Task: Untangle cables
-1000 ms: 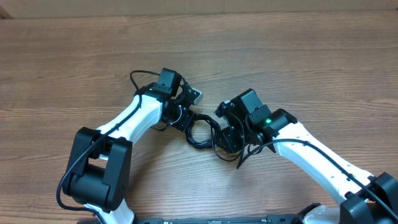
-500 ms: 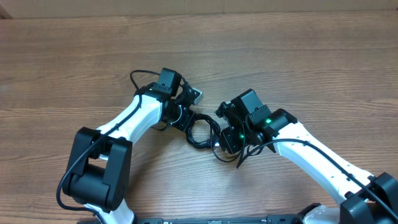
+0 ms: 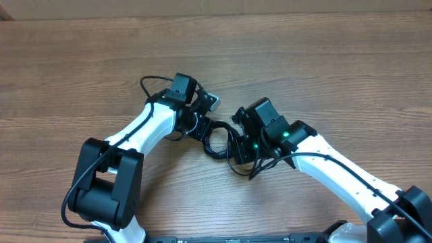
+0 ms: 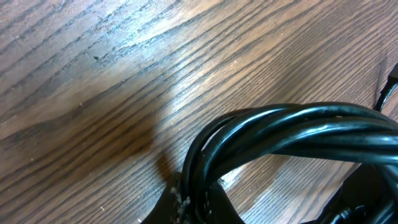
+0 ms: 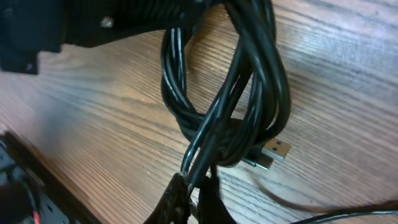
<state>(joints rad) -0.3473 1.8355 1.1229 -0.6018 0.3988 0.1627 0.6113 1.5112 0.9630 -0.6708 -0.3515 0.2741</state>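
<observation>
Wood-grain table point(image 3: 351, 61) lies bare from the two arms out to its far edge, with wide room at either side. Left of centre, the left gripper point(image 3: 201, 127) is clenched on the black cables point(image 3: 217, 143). Its wrist view shows several glossy strands arching up from between its fingers and off to the right. The cables sit mid-table as a small looped bundle strung between both claws. In the right wrist view a silver-tipped USB plug point(image 5: 277, 150) pokes out of the bundle's lower right side. The right gripper point(image 5: 194, 190) is pinched tight on thin strands at the bundle's lower end, well above the wood.
</observation>
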